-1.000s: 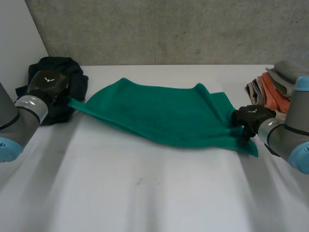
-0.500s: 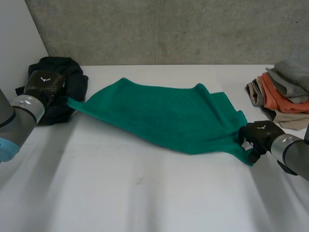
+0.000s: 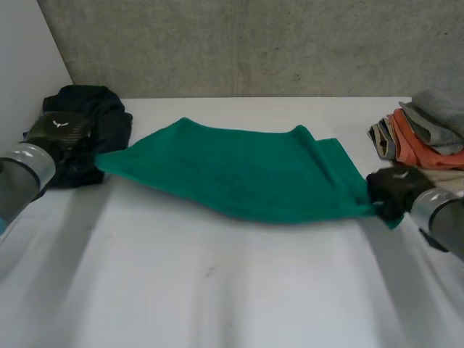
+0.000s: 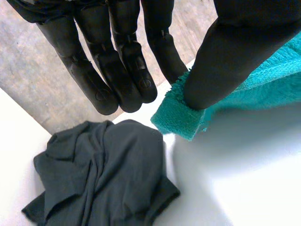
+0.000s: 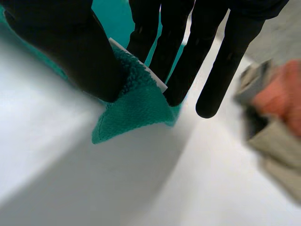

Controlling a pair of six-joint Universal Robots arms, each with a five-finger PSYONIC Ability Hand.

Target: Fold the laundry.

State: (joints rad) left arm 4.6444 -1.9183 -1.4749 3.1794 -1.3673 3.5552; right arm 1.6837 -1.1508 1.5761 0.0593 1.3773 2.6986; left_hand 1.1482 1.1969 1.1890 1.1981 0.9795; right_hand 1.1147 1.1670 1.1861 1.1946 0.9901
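Note:
A green towel [image 3: 246, 172] is stretched across the middle of the white table [image 3: 217, 290] between my two hands. My left hand [image 3: 59, 134] pinches its left corner [image 4: 181, 115] between thumb and fingers. My right hand [image 3: 395, 187] pinches the right corner [image 5: 136, 106], thumb against fingers, with a white label showing at the grip. The towel's near edge hangs slightly above the table, and folds bunch at its right end.
A dark crumpled garment [image 3: 94, 119] lies at the back left, just behind my left hand, and appears again below that hand's fingertips [image 4: 103, 179]. A stack of folded laundry [image 3: 424, 141] in orange, beige and grey sits at the right edge, close to my right hand.
My right hand has closed on the towel's right corner and pulled it rightward. My left hand has drawn the left corner further left, so the towel is now stretched taut.

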